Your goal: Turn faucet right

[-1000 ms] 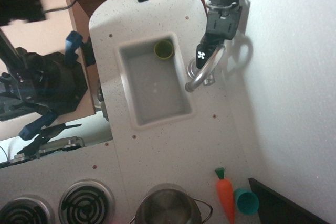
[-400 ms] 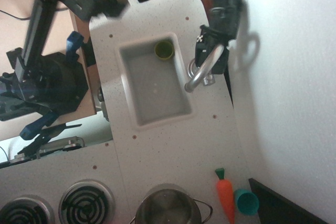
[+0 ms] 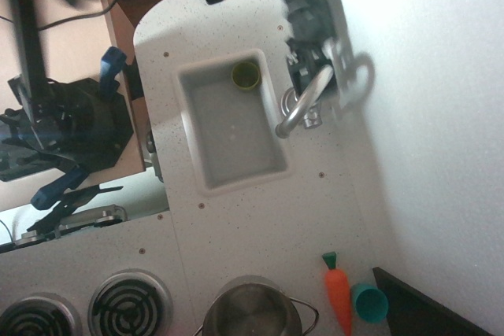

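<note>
Since the earlier frame, your gripper (image 3: 303, 64) shifted up-frame behind the faucet (image 3: 302, 105), beside the sink (image 3: 206, 169); blur hid its jaws, so you could not tell their state. Green cup (image 3: 246, 75) sat inside.

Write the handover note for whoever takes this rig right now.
Gripper: at the faucet, by the top of its arch; motion blur hides whether the fingers are open or shut.
Faucet: on the counter at the sink's right rim, spout tip over the rim's edge. A green cup sits in the sink's top corner.
Done: arm has reached the faucet.
Left: swing the spout right; whether it has turned yet is unclear. Check the grip first.
</note>
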`<action>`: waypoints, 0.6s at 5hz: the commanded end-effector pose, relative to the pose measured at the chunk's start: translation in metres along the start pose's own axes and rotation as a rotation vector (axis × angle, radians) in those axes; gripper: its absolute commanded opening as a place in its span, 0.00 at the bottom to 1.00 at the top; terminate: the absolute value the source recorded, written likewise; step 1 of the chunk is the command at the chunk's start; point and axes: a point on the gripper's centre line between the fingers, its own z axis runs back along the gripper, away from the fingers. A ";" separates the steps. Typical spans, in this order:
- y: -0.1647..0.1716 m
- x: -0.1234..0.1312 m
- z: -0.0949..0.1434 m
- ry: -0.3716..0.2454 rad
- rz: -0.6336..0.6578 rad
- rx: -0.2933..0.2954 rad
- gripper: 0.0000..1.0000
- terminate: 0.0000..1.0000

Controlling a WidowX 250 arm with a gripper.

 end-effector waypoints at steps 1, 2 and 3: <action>-0.062 -0.029 0.014 -0.188 0.565 0.418 1.00 0.00; -0.092 -0.027 0.022 -0.292 0.589 0.727 1.00 0.00; -0.095 -0.015 0.016 -0.214 0.549 0.898 1.00 0.00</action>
